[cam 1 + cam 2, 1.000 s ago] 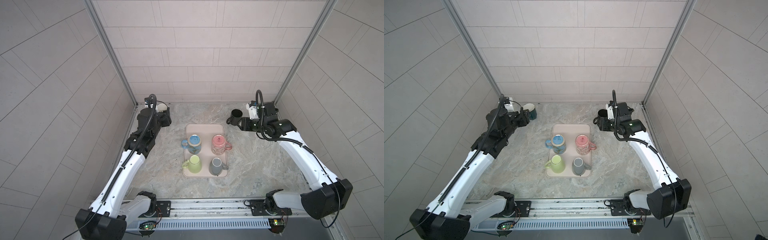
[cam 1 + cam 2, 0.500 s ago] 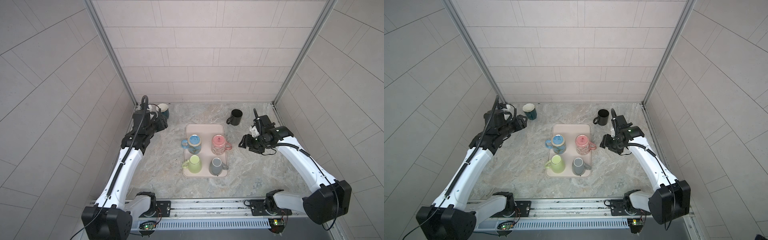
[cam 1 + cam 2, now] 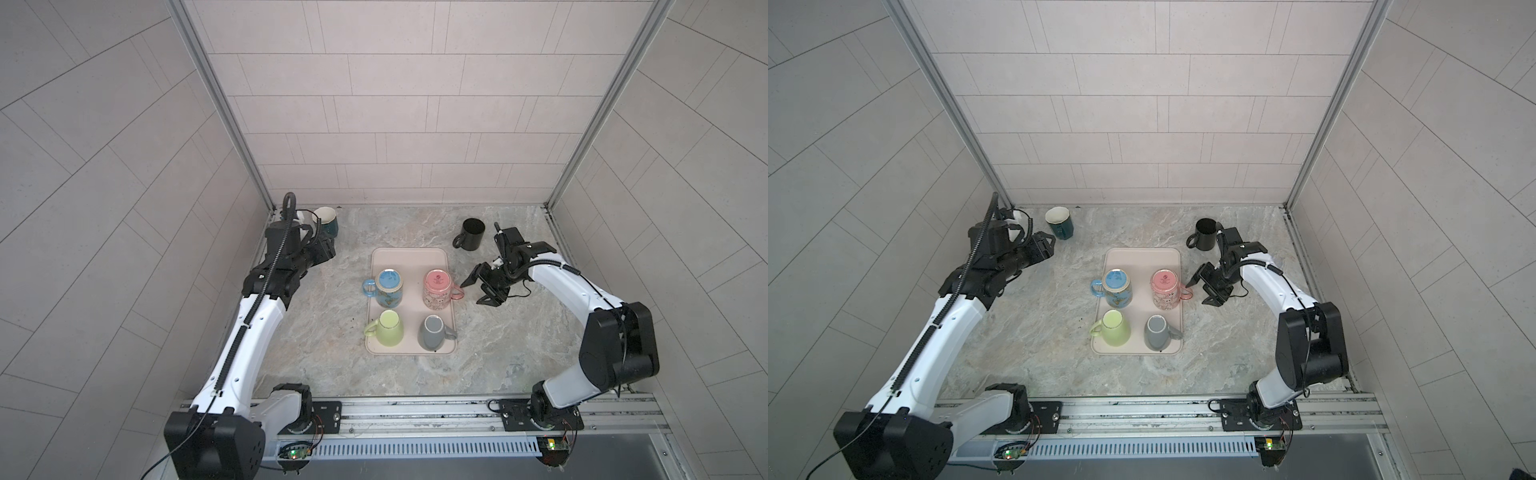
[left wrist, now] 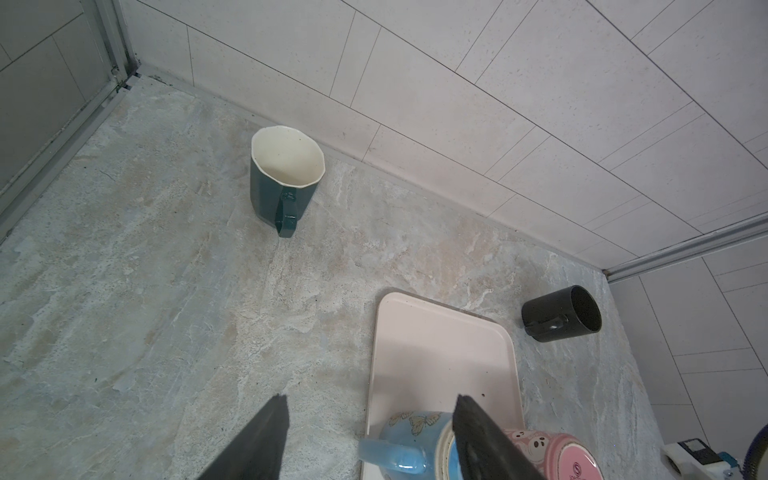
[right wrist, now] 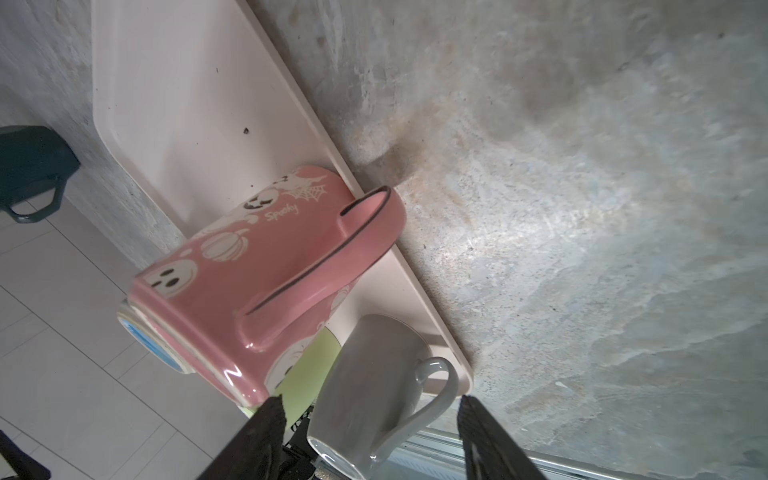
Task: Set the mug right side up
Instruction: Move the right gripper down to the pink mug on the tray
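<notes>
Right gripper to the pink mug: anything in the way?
Nothing visible. The right gripper, fingers open, sits just off the tray edge, facing the pink mug, whose handle points toward it. Only the tray rim lies between. The grey mug stands nearer the front, off that line.

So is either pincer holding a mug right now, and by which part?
Nothing held: left pincer and right pincer are both open and empty.

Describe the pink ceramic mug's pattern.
The pink ceramic mug shows white ghosts, pumpkins, a spiderweb; clearest in right wrist view.
</notes>
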Action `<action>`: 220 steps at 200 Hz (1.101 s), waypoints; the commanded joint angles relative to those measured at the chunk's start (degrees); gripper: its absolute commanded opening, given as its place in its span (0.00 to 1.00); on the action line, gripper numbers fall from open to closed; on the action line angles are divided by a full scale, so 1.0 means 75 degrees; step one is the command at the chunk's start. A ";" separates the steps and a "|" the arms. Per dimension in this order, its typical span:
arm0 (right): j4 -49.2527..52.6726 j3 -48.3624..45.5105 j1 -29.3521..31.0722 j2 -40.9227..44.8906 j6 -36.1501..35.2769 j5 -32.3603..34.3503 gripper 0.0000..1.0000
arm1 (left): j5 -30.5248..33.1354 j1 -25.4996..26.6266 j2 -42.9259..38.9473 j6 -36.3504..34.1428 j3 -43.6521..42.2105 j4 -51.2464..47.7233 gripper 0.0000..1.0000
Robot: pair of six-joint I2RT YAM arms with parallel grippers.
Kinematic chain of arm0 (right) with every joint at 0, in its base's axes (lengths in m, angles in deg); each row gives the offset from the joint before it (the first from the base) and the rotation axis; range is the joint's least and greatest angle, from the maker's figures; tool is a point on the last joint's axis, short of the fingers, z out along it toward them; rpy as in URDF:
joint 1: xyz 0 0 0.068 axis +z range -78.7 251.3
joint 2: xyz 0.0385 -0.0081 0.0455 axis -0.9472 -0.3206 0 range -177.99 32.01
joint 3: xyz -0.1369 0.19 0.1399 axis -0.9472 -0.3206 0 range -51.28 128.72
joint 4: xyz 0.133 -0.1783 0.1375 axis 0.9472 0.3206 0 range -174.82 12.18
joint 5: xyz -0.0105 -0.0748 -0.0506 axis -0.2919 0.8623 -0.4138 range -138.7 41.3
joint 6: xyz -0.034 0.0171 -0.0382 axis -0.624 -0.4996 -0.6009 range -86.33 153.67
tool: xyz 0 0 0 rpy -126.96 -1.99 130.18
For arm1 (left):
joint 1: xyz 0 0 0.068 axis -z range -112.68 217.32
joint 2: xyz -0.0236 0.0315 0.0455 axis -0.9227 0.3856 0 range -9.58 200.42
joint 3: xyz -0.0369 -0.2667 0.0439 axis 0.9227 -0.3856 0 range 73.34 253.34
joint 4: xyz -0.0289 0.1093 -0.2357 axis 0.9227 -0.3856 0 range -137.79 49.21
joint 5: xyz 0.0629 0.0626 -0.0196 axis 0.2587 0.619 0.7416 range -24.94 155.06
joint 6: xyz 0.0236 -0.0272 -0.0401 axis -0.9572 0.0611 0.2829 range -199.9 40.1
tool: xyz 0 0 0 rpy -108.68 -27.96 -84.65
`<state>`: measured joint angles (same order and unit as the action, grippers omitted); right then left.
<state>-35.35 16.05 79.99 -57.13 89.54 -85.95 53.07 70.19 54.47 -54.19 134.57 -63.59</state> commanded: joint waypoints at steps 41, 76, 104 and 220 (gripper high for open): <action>-0.0787 -0.0009 -0.0259 -0.0426 0.1302 -0.0339 0.72 | -0.0014 -0.0204 0.0322 0.0029 0.0039 0.0084 0.69; -0.1286 -0.0098 -0.0256 -0.0581 0.1794 -0.0443 0.72 | -0.0135 -0.0266 0.0533 0.0126 0.0038 0.0210 0.69; -0.1422 -0.0111 -0.0260 -0.0565 0.2110 -0.0299 0.72 | -0.0180 -0.0304 0.0571 0.0132 0.0038 0.0252 0.69; -0.1826 -0.0240 0.0110 -0.1197 0.2767 -0.0927 0.71 | -0.0223 -0.0382 0.0578 0.0169 -0.0042 0.0322 0.69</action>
<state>-49.71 15.22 80.42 -65.66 108.14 -92.47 51.48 67.81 59.11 -53.27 134.57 -62.28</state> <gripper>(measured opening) 0.718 0.686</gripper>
